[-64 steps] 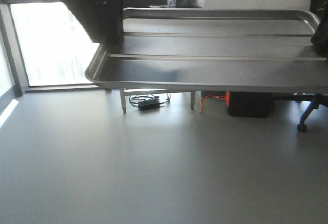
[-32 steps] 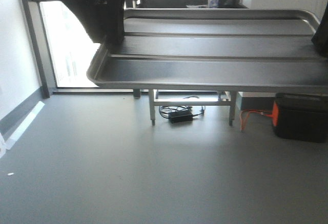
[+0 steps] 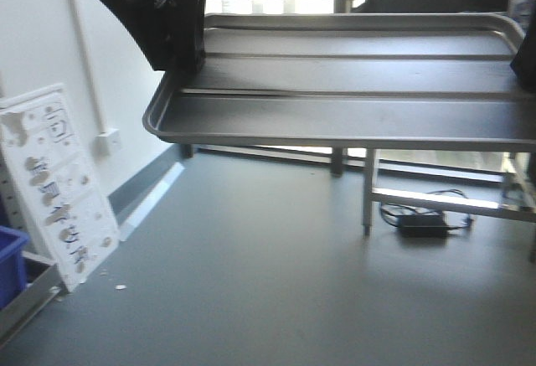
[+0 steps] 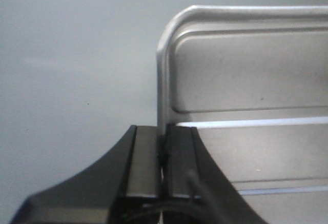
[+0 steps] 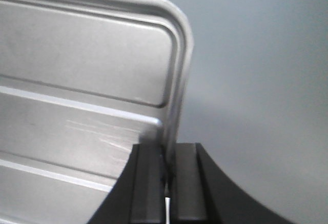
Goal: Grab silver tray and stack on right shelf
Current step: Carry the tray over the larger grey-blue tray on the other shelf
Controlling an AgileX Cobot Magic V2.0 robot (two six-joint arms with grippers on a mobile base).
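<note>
The tray (image 3: pixel 352 90) is up in the air in front of me, level, long side across the view. It is carried by its two short ends, with nothing under it but floor (image 3: pixel 251 291). My left pincer (image 4: pixel 163 165) is closed down on the left rim, which runs straight in between the pads. My right pincer (image 5: pixel 166 167) is clamped the same way on the right rim. Neither is holding anything else.

The tray sits in the same spot in the front view as a second ago, and both holds look unchanged. The room behind it has slid to the right. The bright window has gone from the left, and a wall (image 3: pixel 42 39) has come in there with a white panel (image 3: pixel 54 190) on the end of the shelf rack in front of it and a blue bin (image 3: pixel 10 257) at the near left corner. I take that as the base turning left with the load steady, so this is carrying, not yet placing. I see no roller rails or grey tray, and only the end of the shelf is in view.

For room, the near floor is open. The panel and bin sit low on the left, below the tray's level. Far right, a steel frame (image 3: pixel 366 190) stands with a power brick (image 3: pixel 423 225) and cable on the floor beside it. The tray's right end runs past the picture edge, so I cannot judge clearance there.
</note>
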